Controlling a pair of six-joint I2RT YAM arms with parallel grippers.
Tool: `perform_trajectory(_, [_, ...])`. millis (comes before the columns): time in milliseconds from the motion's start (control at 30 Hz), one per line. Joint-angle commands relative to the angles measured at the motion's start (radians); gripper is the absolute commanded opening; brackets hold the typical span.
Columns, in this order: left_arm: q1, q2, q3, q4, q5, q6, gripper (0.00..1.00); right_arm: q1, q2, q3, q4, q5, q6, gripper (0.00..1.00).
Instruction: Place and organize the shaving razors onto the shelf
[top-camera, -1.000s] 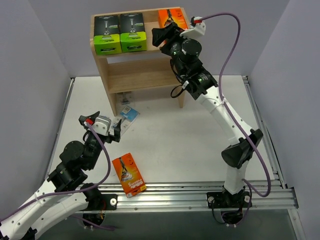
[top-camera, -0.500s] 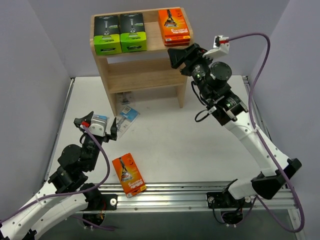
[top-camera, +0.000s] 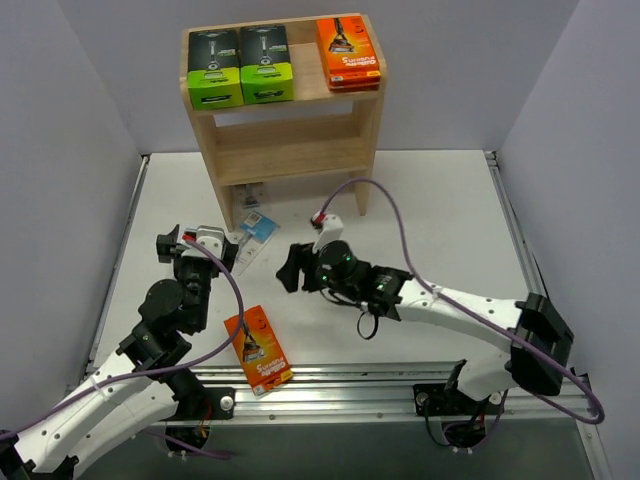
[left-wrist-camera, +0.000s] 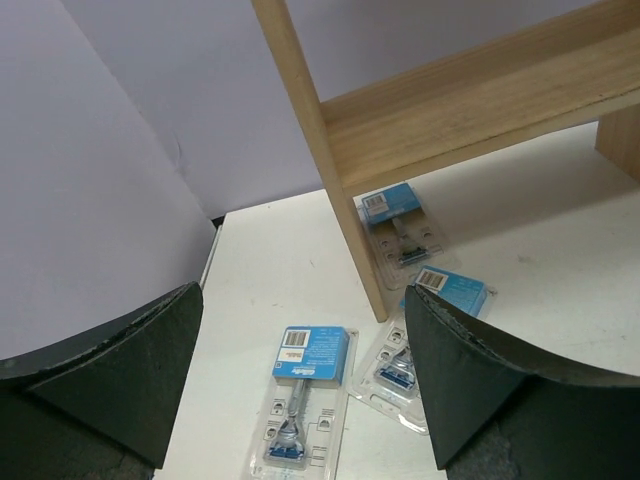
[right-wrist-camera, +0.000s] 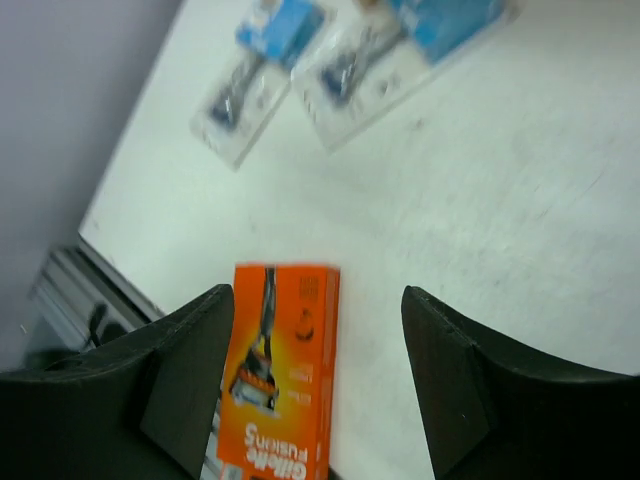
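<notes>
Left gripper (left-wrist-camera: 300, 372): jaws wide apart, nothing between them, aimed down at the table (top-camera: 420, 220).
Right gripper (right-wrist-camera: 315, 378): jaws apart, empty (well above the table), orange box (right-wrist-camera: 278, 372) lying flat below.
First blister pack (left-wrist-camera: 305, 395), second blister pack (left-wrist-camera: 425, 330): on the table beside the shelf leg.
Third blister pack (left-wrist-camera: 402, 225): under the lowest tier.
Shelf (top-camera: 290, 150): top tier holds two black-and-green boxes (top-camera: 214, 68) and an orange stack (top-camera: 347, 53).

A: Shelf (top-camera: 290, 150): pale bare wood, matt, grain showing.
B: Packs (left-wrist-camera: 305, 395) by the shelf's leg: clear glossy plastic over blue card.
A: Orange box (right-wrist-camera: 280, 370), farther from the shelf: smooth printed cardboard, slight sheen.
B: Table (left-wrist-camera: 560, 220) under the shelf: white, matt, faintly scuffed.
</notes>
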Motion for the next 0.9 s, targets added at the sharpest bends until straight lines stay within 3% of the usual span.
perform_trajectory(0, [0.015,0.014,-0.007,0.086,-0.048,0.03,0.9,0.132,0.085,0.006,0.053,0.064,0.005,0.63])
perform_trajectory(133, [0.036,0.011,-0.024,0.135,-0.097,0.052,0.98,0.26,0.194,0.09,-0.021,0.123,-0.003,0.66])
perform_trajectory(400, [0.065,-0.012,-0.039,0.181,-0.129,0.069,0.94,0.413,0.204,0.026,-0.071,0.223,0.087,0.68])
perform_trajectory(667, [0.065,-0.041,-0.032,0.183,-0.12,0.06,0.94,0.542,0.139,-0.146,-0.021,0.337,0.484,0.63])
perform_trajectory(867, [0.065,-0.064,-0.012,0.145,-0.105,0.023,0.94,0.559,0.149,-0.257,0.106,0.357,0.659,0.55])
